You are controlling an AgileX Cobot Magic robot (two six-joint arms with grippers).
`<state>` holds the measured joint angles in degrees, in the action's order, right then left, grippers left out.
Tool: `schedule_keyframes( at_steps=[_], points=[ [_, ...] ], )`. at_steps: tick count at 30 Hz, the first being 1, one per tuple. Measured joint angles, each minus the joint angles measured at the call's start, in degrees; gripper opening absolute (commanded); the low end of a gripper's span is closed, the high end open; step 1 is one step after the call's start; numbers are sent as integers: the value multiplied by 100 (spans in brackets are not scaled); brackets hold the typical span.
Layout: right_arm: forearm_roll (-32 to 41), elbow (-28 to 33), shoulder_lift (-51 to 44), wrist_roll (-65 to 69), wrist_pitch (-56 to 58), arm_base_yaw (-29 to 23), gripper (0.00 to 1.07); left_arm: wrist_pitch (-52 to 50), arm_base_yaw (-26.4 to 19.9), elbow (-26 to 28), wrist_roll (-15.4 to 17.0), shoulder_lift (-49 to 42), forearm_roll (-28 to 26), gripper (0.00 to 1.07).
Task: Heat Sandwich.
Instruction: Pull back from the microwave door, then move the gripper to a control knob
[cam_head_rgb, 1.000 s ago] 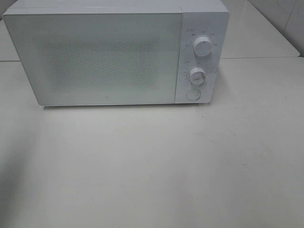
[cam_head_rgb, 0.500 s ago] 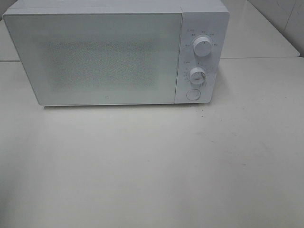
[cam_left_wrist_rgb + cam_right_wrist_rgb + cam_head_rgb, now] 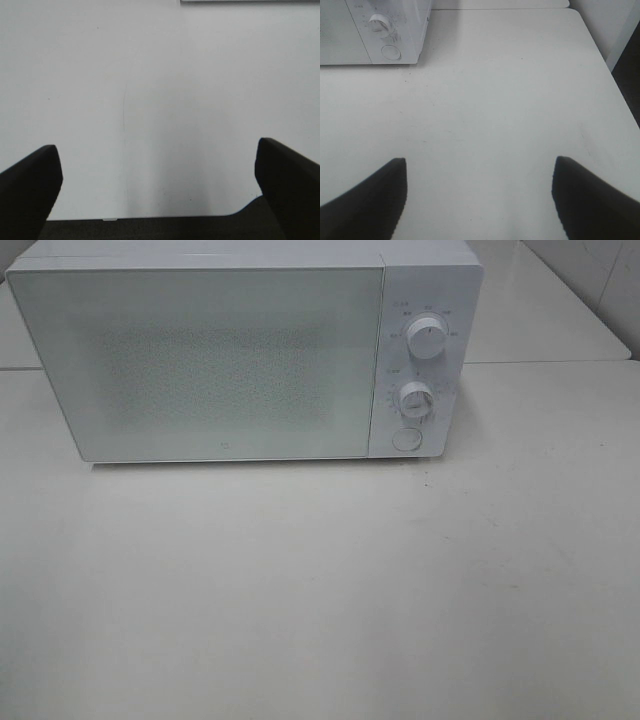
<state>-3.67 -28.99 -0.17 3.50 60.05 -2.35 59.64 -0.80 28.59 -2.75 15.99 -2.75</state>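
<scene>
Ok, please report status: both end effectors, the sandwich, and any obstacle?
Left end effector open, empty. Right end effector open, empty. Sandwich not in view; microwave door shut. No obstacle seen.

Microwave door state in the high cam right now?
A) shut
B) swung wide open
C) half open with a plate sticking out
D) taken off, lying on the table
A: the microwave door sits flush beside the control panel, with no gap along its edge and no view into the cavity.
</scene>
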Motion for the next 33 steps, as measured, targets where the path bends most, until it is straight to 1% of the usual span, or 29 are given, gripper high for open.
schedule_keyframes(
  at_steps=[2,6,17,21,25,27,28,33],
  points=[
    [0,0,0,0,0,0,76,0,0,0,11,-229,0,104],
    [0,0,0,0,0,0,76,0,0,0,17,-378,-6,104],
    [0,0,0,0,0,0,76,0,0,-6,17,-395,-6,104],
    [0,0,0,0,0,0,76,0,0,-6,17,-544,-6,104],
    [0,0,0,0,0,0,76,0,0,-6,17,-1163,-11,104],
    [0,0,0,0,0,0,76,0,0,-6,17,-1289,-11,104],
    [0,0,0,0,0,0,76,6,0,-6,17,-1536,-11,104],
    [0,0,0,0,0,0,76,0,0,-6,17,-1616,-29,104]
  ],
)
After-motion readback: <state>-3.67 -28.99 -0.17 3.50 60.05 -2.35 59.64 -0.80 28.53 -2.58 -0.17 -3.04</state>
